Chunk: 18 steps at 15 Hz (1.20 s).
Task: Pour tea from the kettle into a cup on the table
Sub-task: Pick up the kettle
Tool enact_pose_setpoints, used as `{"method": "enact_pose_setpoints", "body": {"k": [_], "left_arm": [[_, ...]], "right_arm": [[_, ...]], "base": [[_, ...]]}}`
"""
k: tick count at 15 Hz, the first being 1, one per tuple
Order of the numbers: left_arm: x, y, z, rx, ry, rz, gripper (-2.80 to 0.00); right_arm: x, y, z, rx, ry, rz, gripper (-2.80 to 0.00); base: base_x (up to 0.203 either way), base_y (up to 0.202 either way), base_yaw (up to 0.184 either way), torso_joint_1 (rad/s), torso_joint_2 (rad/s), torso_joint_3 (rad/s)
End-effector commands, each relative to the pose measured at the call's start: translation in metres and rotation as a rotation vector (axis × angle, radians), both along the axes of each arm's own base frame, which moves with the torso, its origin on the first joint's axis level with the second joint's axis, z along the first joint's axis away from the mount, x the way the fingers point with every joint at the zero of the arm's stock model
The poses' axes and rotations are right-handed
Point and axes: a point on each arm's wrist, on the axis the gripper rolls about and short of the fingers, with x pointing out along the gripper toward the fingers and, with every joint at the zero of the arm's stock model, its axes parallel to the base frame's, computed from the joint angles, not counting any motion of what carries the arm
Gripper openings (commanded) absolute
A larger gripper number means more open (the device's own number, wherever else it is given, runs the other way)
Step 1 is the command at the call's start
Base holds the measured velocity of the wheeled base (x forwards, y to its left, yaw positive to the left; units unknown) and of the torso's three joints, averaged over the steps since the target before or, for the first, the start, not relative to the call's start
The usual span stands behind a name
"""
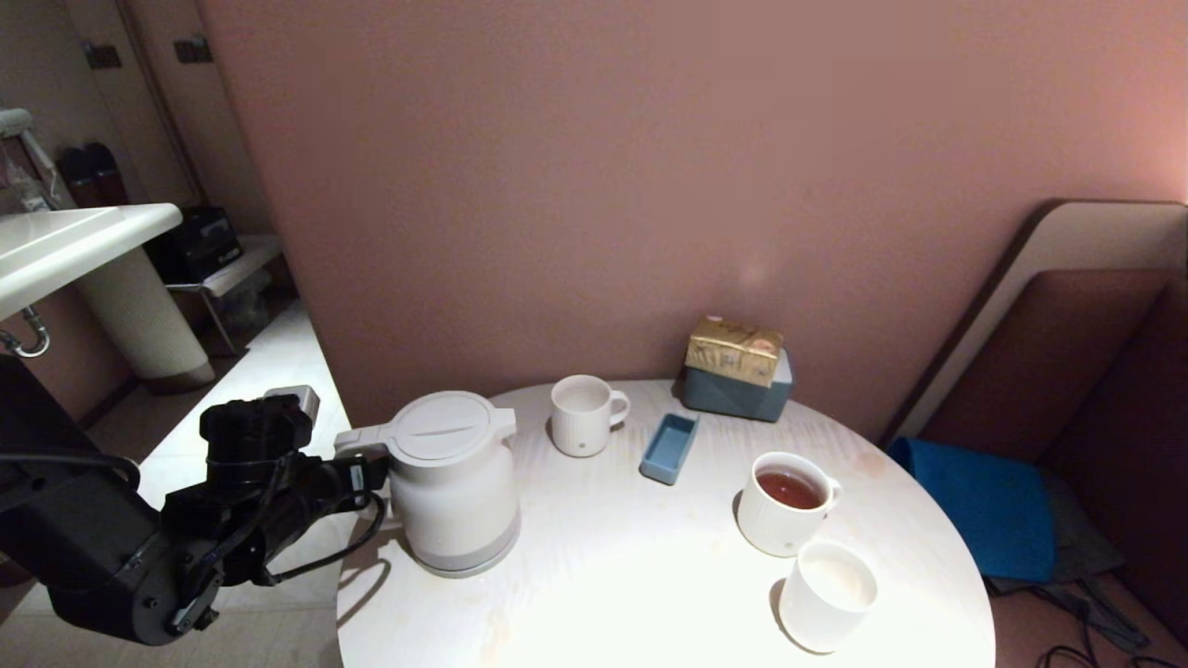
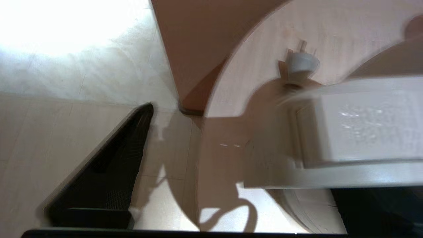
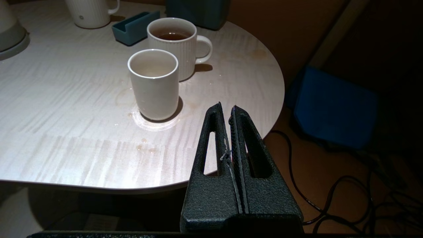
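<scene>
Parked off the near table point(image 1: 594, 594) edge, the right gripper point(image 3: 230, 110) has its jaws pressed together on nothing. At the table's left edge the left gripper point(image 1: 357, 473) stands wide at the kettle point(image 1: 455, 482) handle, not yet clamped. I judge the kettle heavy, rigid and smooth; its handle is the place to grip. Nearest the robot, at the right, the cup point(image 1: 826, 594) looks empty. Behind it a mug point(image 1: 784, 501) holds tea point(image 1: 791, 489); a ribbed mug point(image 1: 583, 415) behind shows nothing inside.
</scene>
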Motion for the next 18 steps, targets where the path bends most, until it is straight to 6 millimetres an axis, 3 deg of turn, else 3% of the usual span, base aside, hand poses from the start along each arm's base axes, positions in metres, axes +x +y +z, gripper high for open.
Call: {"method": "enact_pose_setpoints", "body": {"k": [1,14,18], "left_arm": [[-0.002,0.0,0.003,-0.002,-0.013,0.004,-2.8],[-0.003,-0.001,0.004,-0.012,-0.049,-0.002,-2.8],[-0.002,-0.002,0.02,-0.029,-0.108,-0.005,-2.8]], "right_arm": [[0.0,0.0,0.0,-0.001,0.001,0.002,-2.8],[0.0,0.0,0.0,-0.001,0.001,0.002,-2.8],[0.0,0.0,0.0,-0.001,0.001,0.002,-2.8]], "base": [[0.0,0.0,0.0,0.0,0.0,0.0],[0.0,0.0,0.0,0.0,0.0,0.0],[0.0,0.0,0.0,0.0,0.0,0.0]]}}
